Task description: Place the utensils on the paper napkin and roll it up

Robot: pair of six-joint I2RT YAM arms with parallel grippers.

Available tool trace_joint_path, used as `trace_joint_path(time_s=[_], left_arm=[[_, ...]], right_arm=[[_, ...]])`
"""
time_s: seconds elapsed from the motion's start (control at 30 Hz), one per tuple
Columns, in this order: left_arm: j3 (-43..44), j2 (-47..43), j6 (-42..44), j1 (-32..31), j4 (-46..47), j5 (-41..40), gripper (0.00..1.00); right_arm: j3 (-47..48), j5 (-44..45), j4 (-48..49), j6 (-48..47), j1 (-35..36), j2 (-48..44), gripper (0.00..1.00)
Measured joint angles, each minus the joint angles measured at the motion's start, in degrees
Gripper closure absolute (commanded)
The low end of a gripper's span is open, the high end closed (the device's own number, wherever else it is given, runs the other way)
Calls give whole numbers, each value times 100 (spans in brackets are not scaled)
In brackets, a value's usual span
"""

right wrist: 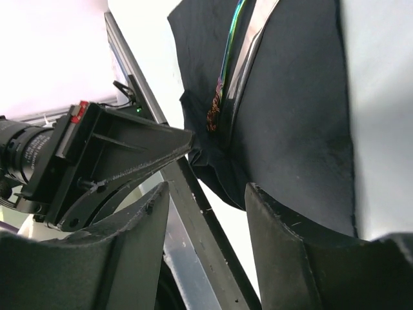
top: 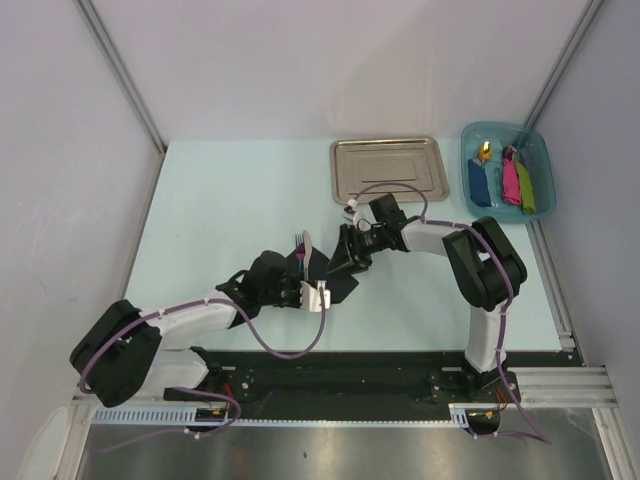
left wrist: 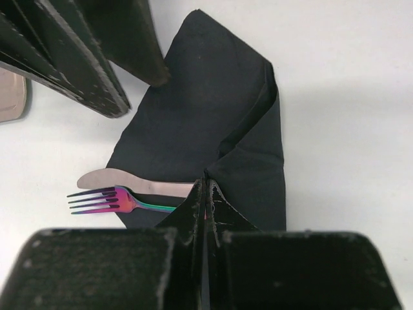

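Paper napkin (left wrist: 206, 116) pinched in left hand (left wrist: 205, 197)

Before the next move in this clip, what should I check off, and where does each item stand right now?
1. Fork and silvery utensil on the paper napkin: ok. Both lie on it, with their heads sticking out past its edge.
2. Left claw grip: ok. It is shut on a lifted fold of the napkin.
3. Right claw free: ok. It is open, holds nothing and sits close to the napkin.
4. Roll finished: not ok. One side is folded over, and the rest of the sheet lies open.
5. Handle ends tucked in: cannot tell. The fold and the left claw hide them.
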Motion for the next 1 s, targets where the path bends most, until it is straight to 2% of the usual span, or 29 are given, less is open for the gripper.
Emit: trace_joint_path(time_s=[0.37, 0.43, 0.57, 0.83, 1.0], left_arm=[[42, 479, 181, 216, 363, 39, 100], [44, 542, 201, 251, 420, 44, 100], [92, 629, 227, 299, 450, 83, 100], [118, 748, 348, 319, 560, 125, 100], [118, 852, 382, 330, 562, 122, 100]], right_arm=[[-216, -52, 151, 116, 243, 201, 45], [-223, -66, 173, 116, 264, 240, 46], [-223, -90, 236, 160, 297, 361, 56], [-223, -85, 297, 221, 372, 535, 57], [-205, -39, 216, 149, 446, 640, 65]])
